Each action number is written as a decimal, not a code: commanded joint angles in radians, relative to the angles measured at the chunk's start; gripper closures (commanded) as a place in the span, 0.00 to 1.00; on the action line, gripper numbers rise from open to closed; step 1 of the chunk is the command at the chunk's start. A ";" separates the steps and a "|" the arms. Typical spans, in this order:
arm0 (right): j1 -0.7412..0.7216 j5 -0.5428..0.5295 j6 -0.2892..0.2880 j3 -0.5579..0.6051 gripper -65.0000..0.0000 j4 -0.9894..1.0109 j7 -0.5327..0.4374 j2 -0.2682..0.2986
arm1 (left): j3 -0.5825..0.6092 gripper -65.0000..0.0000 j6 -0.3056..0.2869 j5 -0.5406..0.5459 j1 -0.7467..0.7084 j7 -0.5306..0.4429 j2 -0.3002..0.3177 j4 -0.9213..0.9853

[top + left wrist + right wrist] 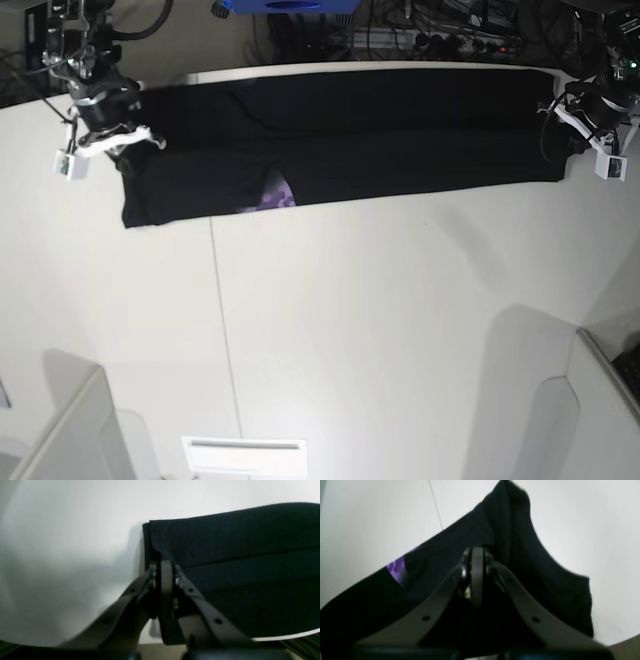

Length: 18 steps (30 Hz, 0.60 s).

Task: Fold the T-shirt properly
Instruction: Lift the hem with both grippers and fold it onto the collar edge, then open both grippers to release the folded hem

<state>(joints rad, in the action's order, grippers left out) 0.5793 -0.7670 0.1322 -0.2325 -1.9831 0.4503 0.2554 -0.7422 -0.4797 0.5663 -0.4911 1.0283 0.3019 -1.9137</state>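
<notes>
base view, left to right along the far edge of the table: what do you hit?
right gripper, shut on the shirt's end → purple print patch showing at a fold → long black T-shirt → left gripper, shut on the other end.

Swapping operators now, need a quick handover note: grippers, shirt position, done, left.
Left gripper: shut on the T-shirt, pinching one end's corner.
Right gripper: shut on the T-shirt's other end.
The shirt lies stretched in a long band along the far edge of the table, a bit of purple print peeking out.
Done: it appears folded lengthwise.
Left: probably fold the band across into a compact stack, then release.
</notes>
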 commanded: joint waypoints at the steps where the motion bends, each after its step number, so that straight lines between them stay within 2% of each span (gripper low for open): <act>1: 0.000 -0.001 -0.009 -0.018 1.00 -0.014 -0.025 0.012 | -0.004 1.00 -0.003 0.002 -0.004 -0.021 0.013 -0.014; 18: 0.008 -0.001 -0.007 -0.021 1.00 0.029 -0.025 0.009 | -0.010 0.99 0.003 0.001 -0.053 -0.021 0.012 -0.016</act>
<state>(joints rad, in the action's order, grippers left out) 0.5831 -0.7666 0.1322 -0.2451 -1.9404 0.4461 0.2543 -0.7410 -0.4793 0.5663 -0.5369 1.0176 0.2996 -1.9129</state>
